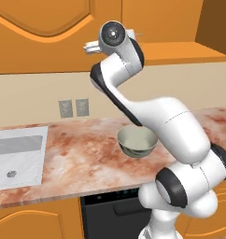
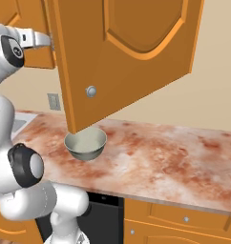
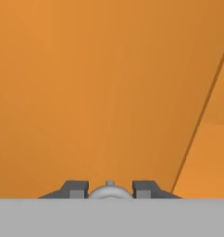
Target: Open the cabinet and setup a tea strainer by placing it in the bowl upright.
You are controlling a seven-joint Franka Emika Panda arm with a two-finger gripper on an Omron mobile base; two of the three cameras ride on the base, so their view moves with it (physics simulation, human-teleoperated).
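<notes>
The cabinet point(image 2: 136, 52) hangs above the counter, and one of its doors stands swung out toward me, its round silver knob point(image 2: 91, 91) near the lower free corner. My gripper point(image 3: 110, 189) is raised at the other door point(image 1: 40, 28), its two dark fingertips shut on either side of a small silver knob point(image 3: 110, 190). In the base views the hand point(image 1: 91, 46) point(image 2: 38, 38) points at that door's edge. The pale grey-green bowl point(image 1: 137, 140) point(image 2: 85, 143) sits empty on the counter below the open door. The tea strainer is out of view.
A marbled pink counter point(image 2: 174, 157) runs left to right. A steel sink point(image 1: 17, 158) is set in its left end. Two wall outlets point(image 1: 74, 107) sit on the beige backsplash. A dark appliance front point(image 1: 110, 210) and orange base cupboards point(image 2: 184, 219) lie below.
</notes>
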